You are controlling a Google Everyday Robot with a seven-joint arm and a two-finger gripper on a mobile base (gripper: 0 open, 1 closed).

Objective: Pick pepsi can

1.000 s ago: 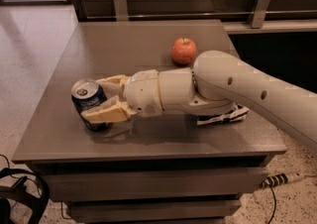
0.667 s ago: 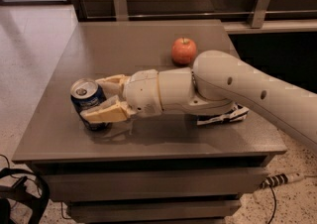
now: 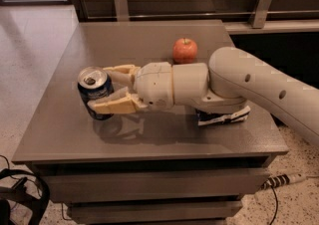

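Observation:
The pepsi can is dark blue with a silver top and pull tab. It is held just above the left side of the grey table, tilted a little. A shadow on the table lies below it. My gripper reaches in from the right and is shut on the can. One cream finger lies behind the can and the other lies in front of it. The white arm stretches back to the right edge of the view.
A red apple sits on the table behind the wrist. A dark blue and white chip bag lies flat under the arm near the right front. A wooden rail with metal posts runs behind the table. Cables lie on the floor.
The can and gripper have risen a little and shifted slightly right. The can now tilts, with a shadow beneath it. The apple and the bag have not moved.

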